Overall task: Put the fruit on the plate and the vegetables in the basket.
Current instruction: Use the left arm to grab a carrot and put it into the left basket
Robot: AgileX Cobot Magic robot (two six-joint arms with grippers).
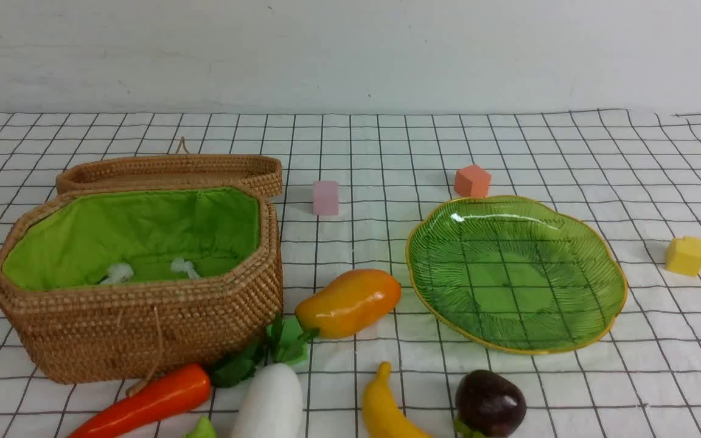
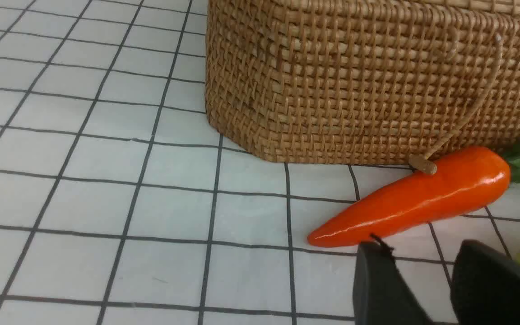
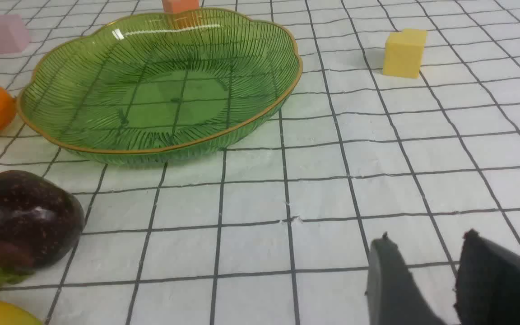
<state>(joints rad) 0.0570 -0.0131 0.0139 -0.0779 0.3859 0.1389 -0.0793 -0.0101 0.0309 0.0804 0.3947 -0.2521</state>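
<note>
The open wicker basket (image 1: 137, 274) with green lining stands at the left, its lid (image 1: 171, 170) behind it. The green glass plate (image 1: 515, 274) is empty at the right. The mango (image 1: 347, 302) lies between them. At the front lie the carrot (image 1: 149, 401), the white radish (image 1: 270, 401), the banana (image 1: 384, 409) and the dark purple fruit (image 1: 489, 403). Neither gripper shows in the front view. My left gripper (image 2: 422, 253) is open, just short of the carrot (image 2: 415, 201) by the basket wall (image 2: 355, 85). My right gripper (image 3: 427, 241) is open over bare cloth, with the plate (image 3: 160, 85) and the purple fruit (image 3: 23, 221) off to one side.
Small cubes stand on the checked cloth: pink (image 1: 325, 198), orange (image 1: 472, 180) behind the plate, yellow (image 1: 685, 255) at the far right, and a green one (image 1: 292, 340) under the radish leaves. A white wall runs behind the table.
</note>
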